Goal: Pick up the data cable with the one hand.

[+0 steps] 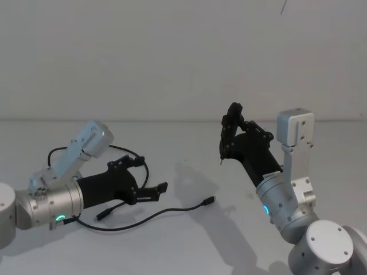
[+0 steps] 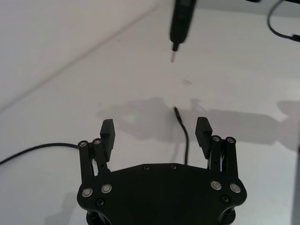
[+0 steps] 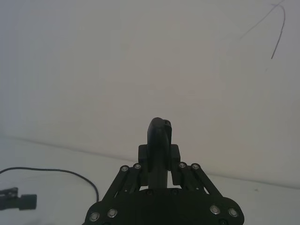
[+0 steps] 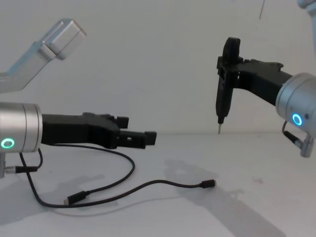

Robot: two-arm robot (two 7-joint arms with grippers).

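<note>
The data cable (image 1: 166, 212) lies loosely curved on the white table, one plug (image 1: 209, 200) pointing right and the other plug (image 1: 103, 216) near the left wrist. My left gripper (image 1: 150, 175), the one hand with the green ring, hovers open just above the cable's loop and holds nothing. In the left wrist view the cord (image 2: 185, 140) runs between the spread fingers of the gripper (image 2: 155, 126), down on the table. From the chest, the gripper (image 4: 140, 131) is above the cable (image 4: 148, 185).
My right gripper (image 1: 231, 133), blue ring on its wrist, is raised at the right and shut on a black pen-shaped tool (image 4: 224, 89) held upright, metal tip down. The white table (image 1: 189, 252) meets a plain white wall behind.
</note>
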